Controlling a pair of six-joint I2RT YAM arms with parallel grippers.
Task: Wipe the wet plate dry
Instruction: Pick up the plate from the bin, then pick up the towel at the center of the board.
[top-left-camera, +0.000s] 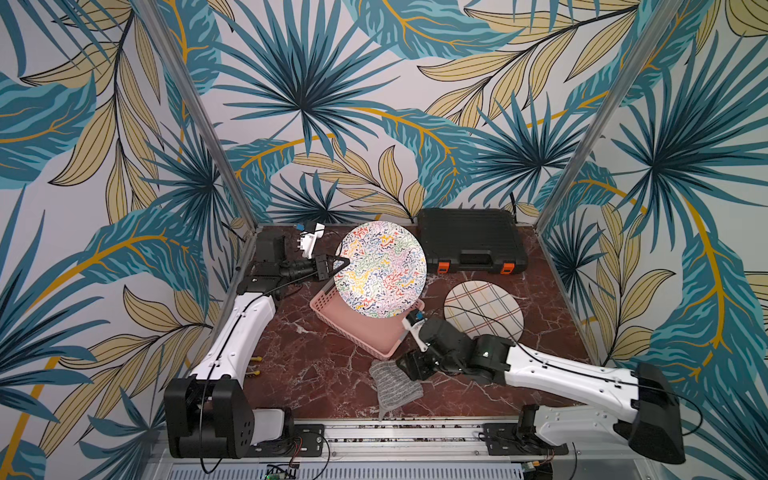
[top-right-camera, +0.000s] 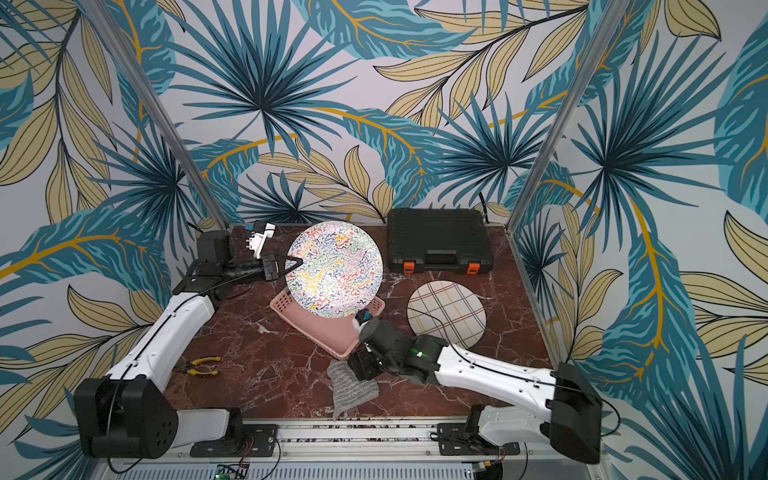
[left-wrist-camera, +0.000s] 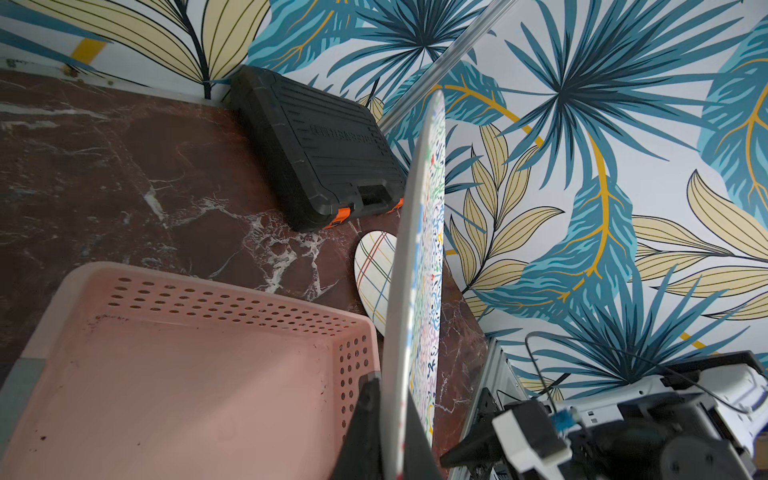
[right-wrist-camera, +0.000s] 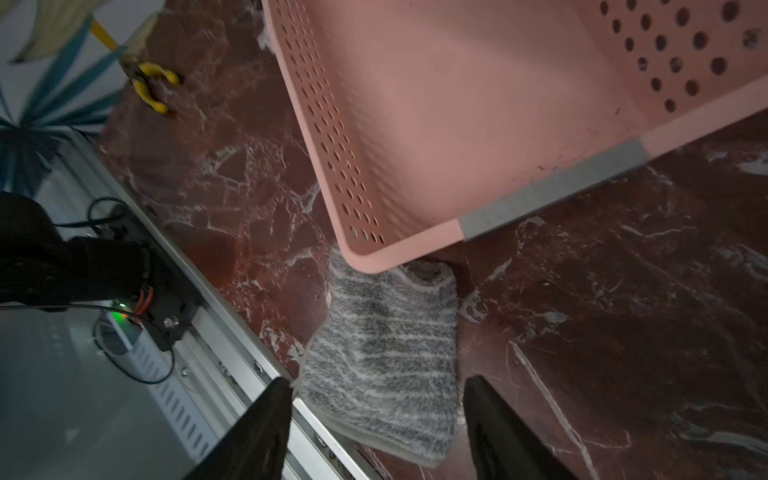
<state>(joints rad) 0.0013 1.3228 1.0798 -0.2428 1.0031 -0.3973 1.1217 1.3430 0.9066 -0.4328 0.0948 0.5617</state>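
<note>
1. The marble table (top-left-camera: 316, 374) carries everything.
2. A black case (top-left-camera: 469, 239) lies at the back.
3. A pink basket (top-left-camera: 353, 332) sits mid-table.
4. The squiggle-patterned plate (top-left-camera: 380, 270) stands on edge above the basket, with the left gripper (top-left-camera: 340, 263) clamped on its rim.
5. A checked plate (top-left-camera: 484, 309) lies flat beside the basket.
6. The grey cloth (top-left-camera: 395, 386) lies at the basket's near corner, and the right gripper (right-wrist-camera: 376, 379) hangs over it with its jaws apart.
7. Yellow pliers (top-right-camera: 201, 365) lie near the left arm.

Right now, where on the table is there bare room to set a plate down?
Bare marble lies between the pink basket, the pliers and the grey cloth. Crowded: the right side, with plaid plate, black case and the right gripper over the cloth.
</note>
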